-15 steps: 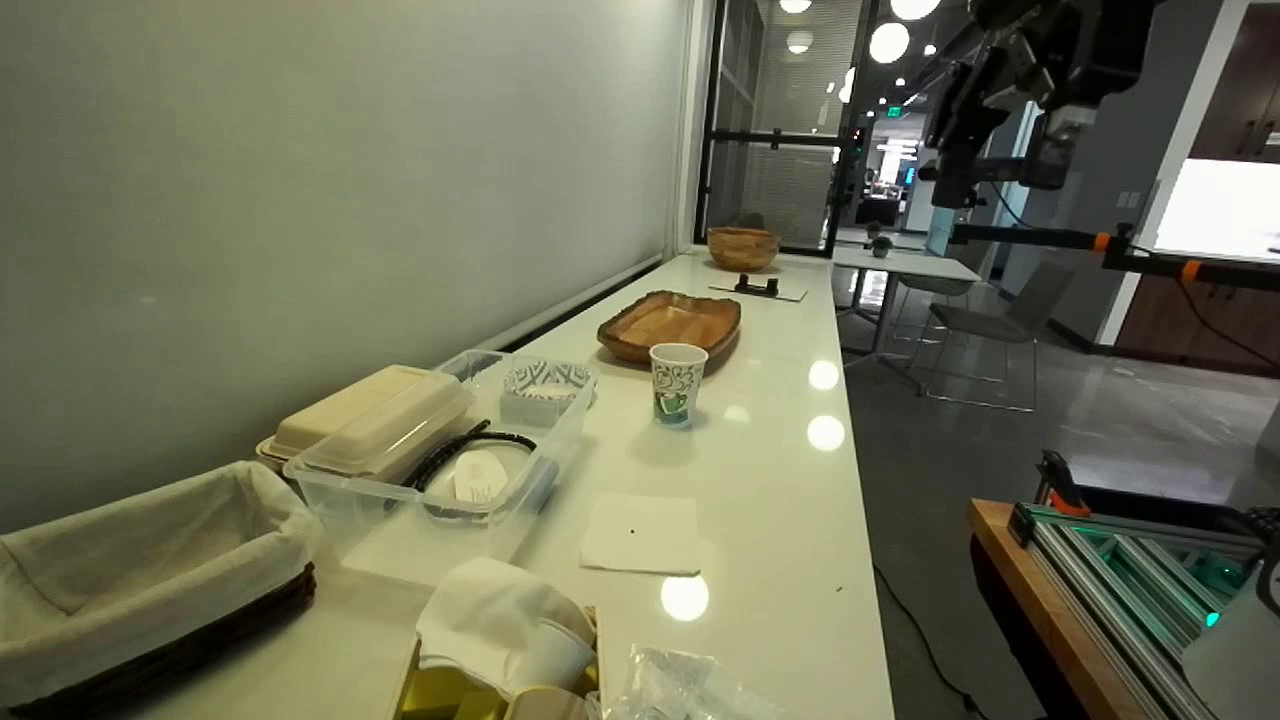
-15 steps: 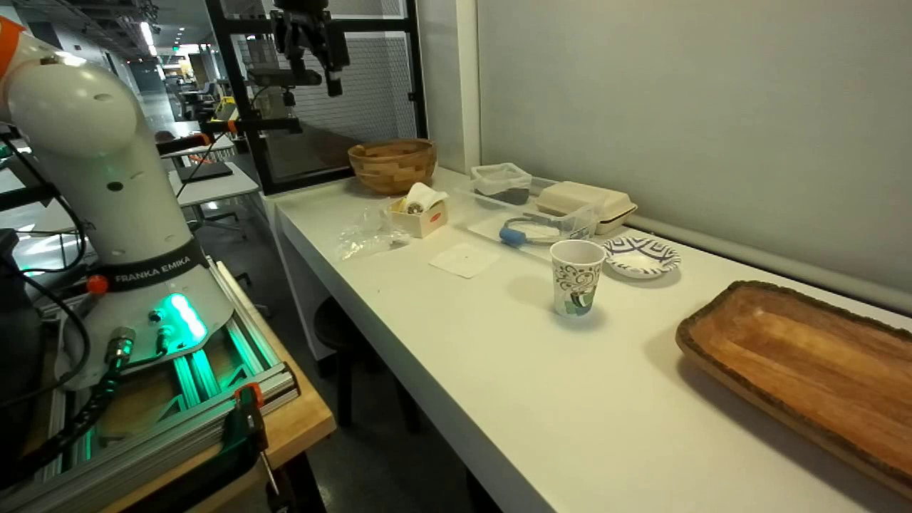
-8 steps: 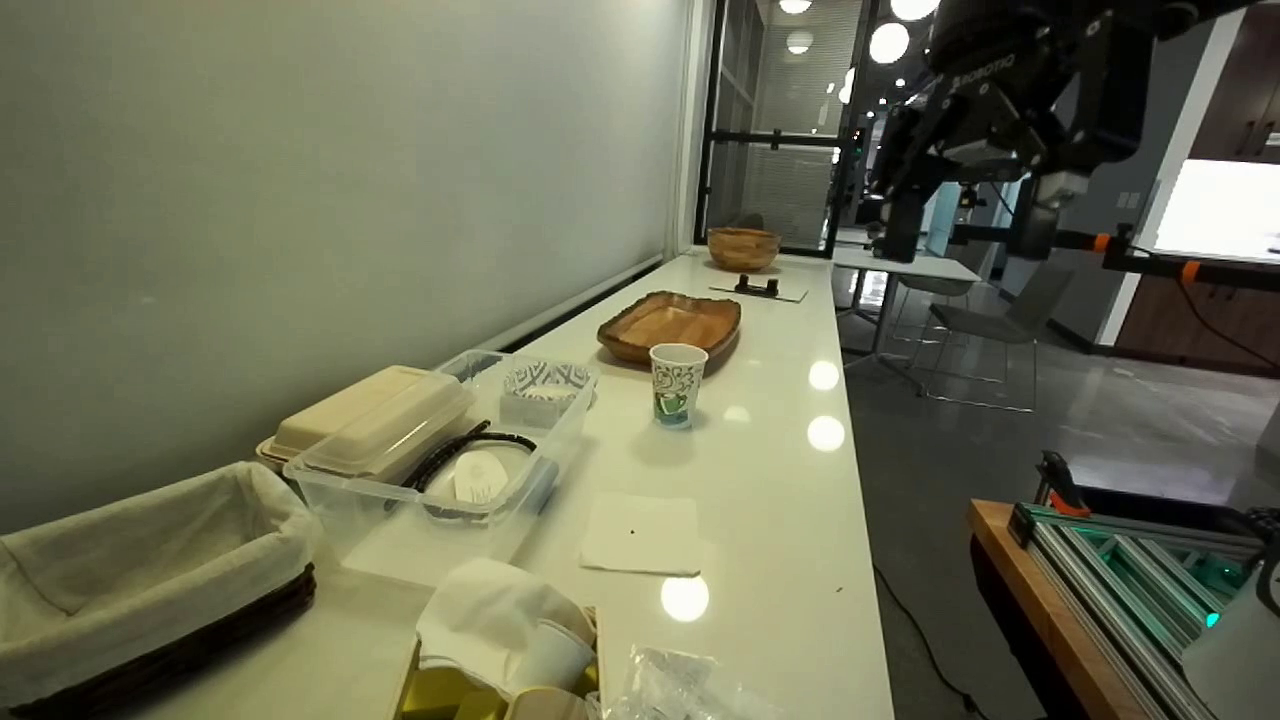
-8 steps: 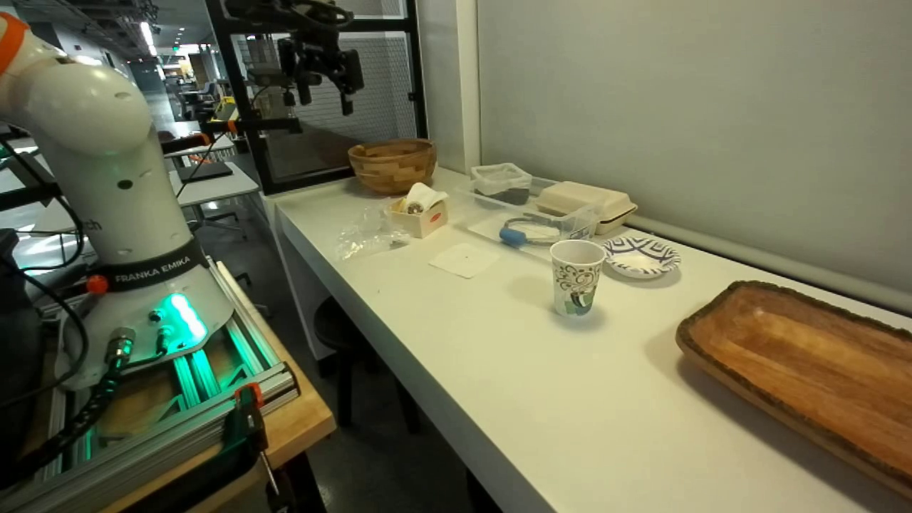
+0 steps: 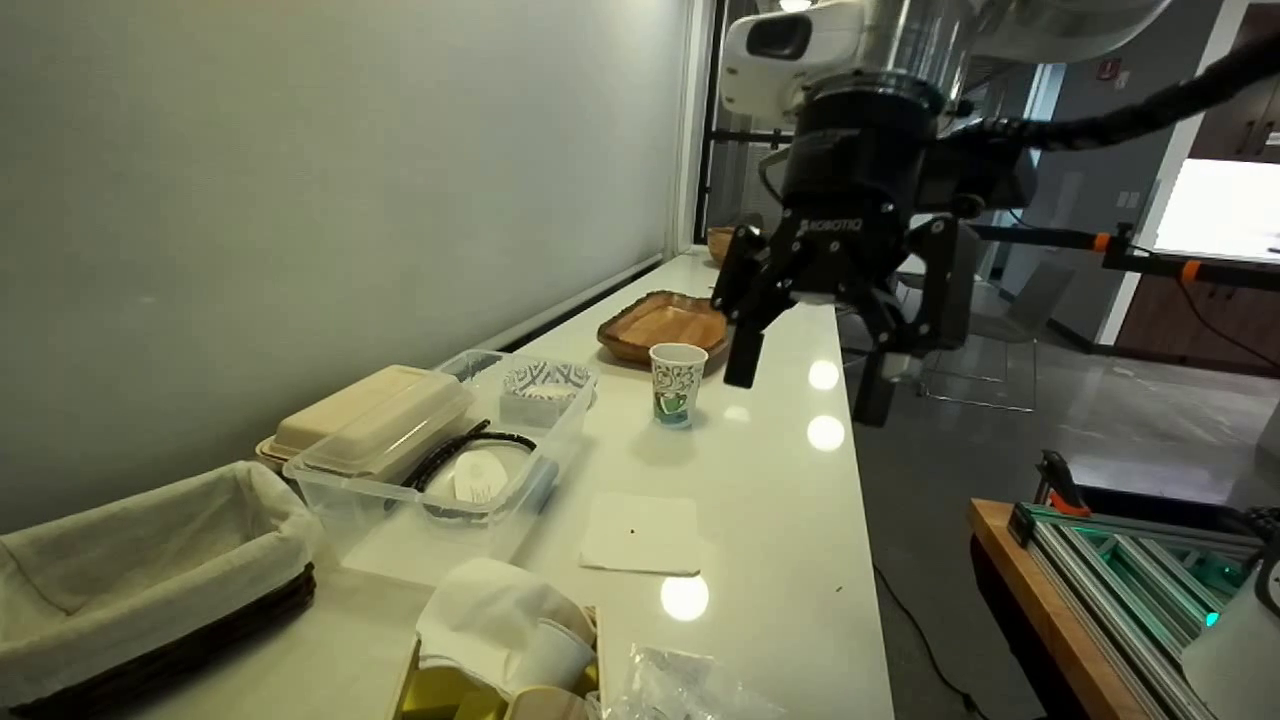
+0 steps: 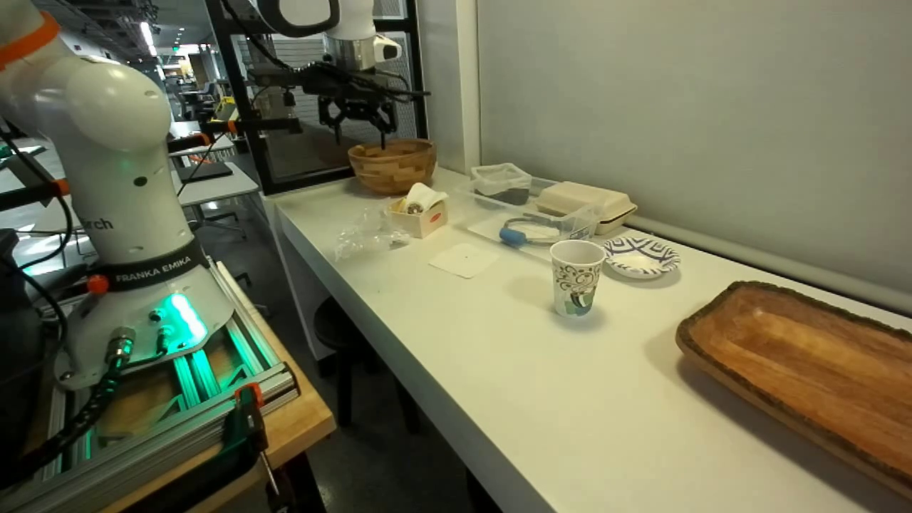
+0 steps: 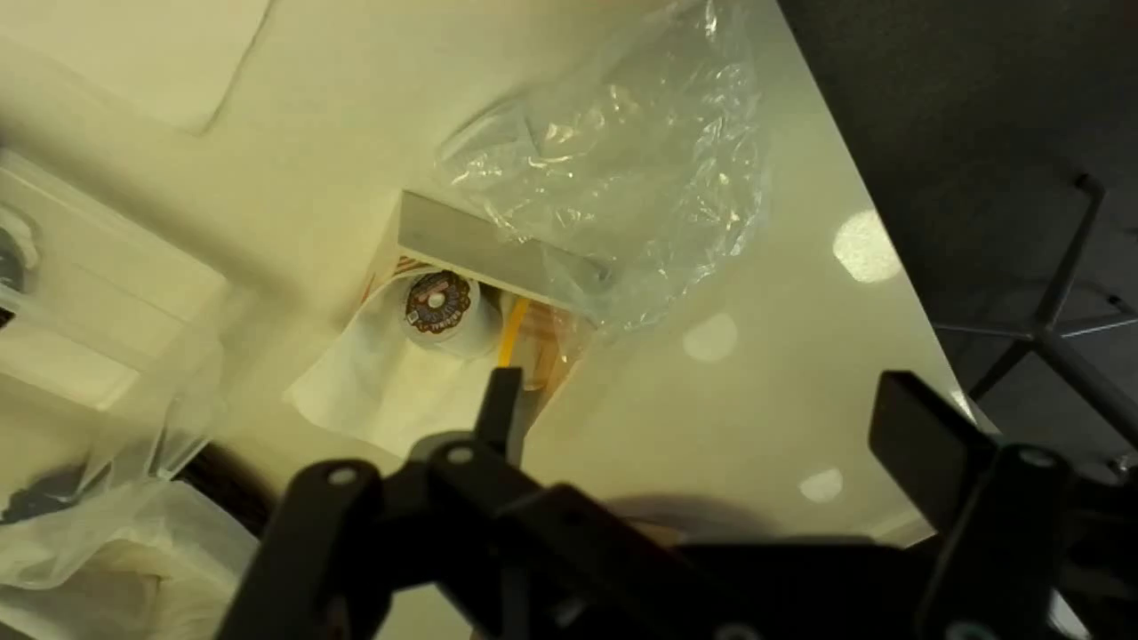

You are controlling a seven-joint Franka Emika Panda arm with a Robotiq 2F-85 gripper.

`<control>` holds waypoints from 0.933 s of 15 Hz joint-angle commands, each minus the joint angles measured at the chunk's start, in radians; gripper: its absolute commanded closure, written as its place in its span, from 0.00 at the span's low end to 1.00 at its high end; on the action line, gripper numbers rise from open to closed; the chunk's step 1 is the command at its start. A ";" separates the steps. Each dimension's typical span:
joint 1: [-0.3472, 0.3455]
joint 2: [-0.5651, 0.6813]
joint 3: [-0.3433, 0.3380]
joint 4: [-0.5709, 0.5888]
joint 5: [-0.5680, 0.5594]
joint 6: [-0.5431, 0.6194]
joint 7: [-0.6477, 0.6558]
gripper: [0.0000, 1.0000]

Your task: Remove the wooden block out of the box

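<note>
The box, a small open carton, lies on the white counter in both exterior views (image 5: pixel 660 325) (image 6: pixel 805 363). No block shows in the visible part of it. In an exterior view it is cut off by the frame edge. The wooden block is hidden or out of view in all views. My gripper (image 5: pixel 808 388) (image 6: pixel 360 137) is open and empty, high above the counter near its front edge, well away from the brown wooden tray. In the wrist view its fingers (image 7: pixel 702 409) are wide apart, with bare counter between them and the left finger over the small carton's side.
The small carton (image 7: pixel 498 253) holds napkins and a white pod, with a clear plastic bag (image 7: pixel 622 178) beside it. A paper cup (image 5: pixel 677 385) stands before the tray. A clear bin (image 5: pixel 350 510), beige lidded box (image 6: pixel 584 203), lined basket (image 5: pixel 150 590) and wooden bowl (image 6: pixel 392 167) stand around.
The gripper has come down and across from beyond the counter's front edge to above the counter's edge, swinging more upright. It stays open. The objects on the counter have not moved.
</note>
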 commanded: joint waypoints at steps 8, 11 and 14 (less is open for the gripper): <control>0.174 0.515 -0.037 0.199 0.710 0.231 -0.557 0.00; 0.141 0.433 -0.023 0.144 0.616 0.206 -0.508 0.00; 0.138 0.417 -0.024 0.141 0.615 0.206 -0.508 0.00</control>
